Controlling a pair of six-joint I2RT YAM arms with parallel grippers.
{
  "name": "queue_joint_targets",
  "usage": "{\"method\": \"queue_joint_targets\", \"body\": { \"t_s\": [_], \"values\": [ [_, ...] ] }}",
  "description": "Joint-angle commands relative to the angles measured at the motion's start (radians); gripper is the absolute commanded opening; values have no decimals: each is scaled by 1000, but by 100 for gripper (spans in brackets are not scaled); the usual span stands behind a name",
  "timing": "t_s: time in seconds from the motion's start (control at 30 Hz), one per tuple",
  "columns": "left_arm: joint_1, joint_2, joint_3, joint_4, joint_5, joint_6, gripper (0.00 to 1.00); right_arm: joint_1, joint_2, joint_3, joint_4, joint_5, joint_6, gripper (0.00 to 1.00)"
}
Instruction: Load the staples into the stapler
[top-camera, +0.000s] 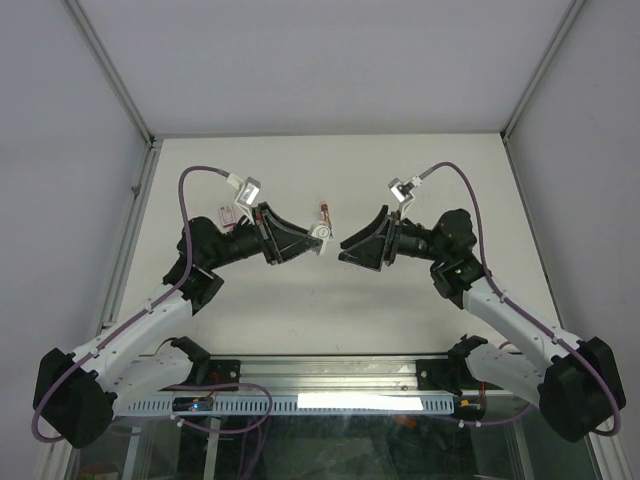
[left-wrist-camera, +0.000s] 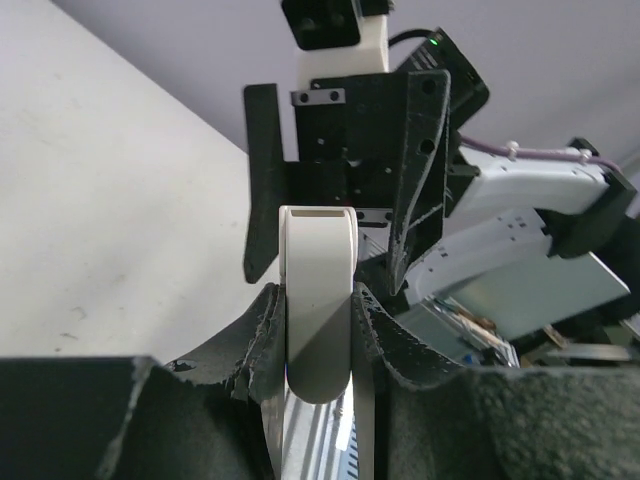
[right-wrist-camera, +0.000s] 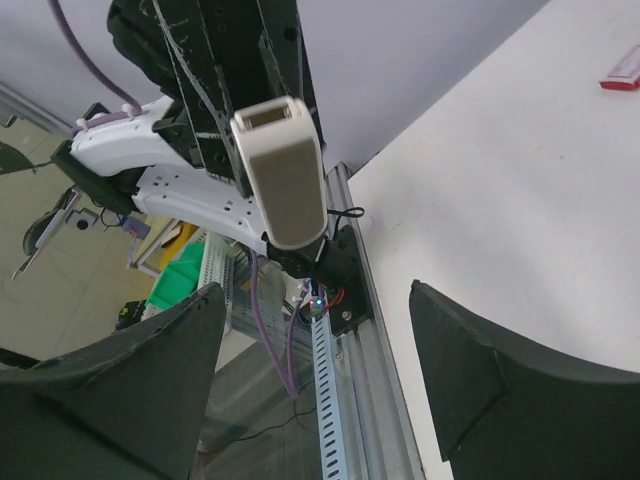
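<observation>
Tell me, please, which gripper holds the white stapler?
The left gripper: its fingers clamp the stapler, while the right gripper stands open and empty.

Small pinkish oblong (top-camera: 325, 210) on the white table (top-camera: 420, 170), slotted metal rail (top-camera: 330, 402) along its near edge.

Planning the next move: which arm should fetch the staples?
Probably right: the right tool is open and empty; the left tool grips the stapler, though the staples lie on its side.
</observation>
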Motion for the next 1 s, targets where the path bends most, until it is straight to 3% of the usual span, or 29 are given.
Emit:
{"method": "queue_joint_targets", "body": {
  "t_s": [0.0,0.3,0.67,0.73,0.8,0.97],
  "values": [
    [-62,27,40,185,89,-19,0,39,-19,27,122,32,-1,76],
    [-103,61,51,203,79,-12,0,86,2,31,258,5,35,67],
    [-110,76,48,223,92,-27,0,104,47,44,294,-2,44,35],
    [-110,75,49,222,92,-31,0,106,55,47,296,-6,44,37],
    [-109,76,48,225,92,-36,0,110,63,48,296,-6,44,46],
    [-110,72,44,240,91,-44,0,117,78,49,302,-9,43,49]
  ]
}}
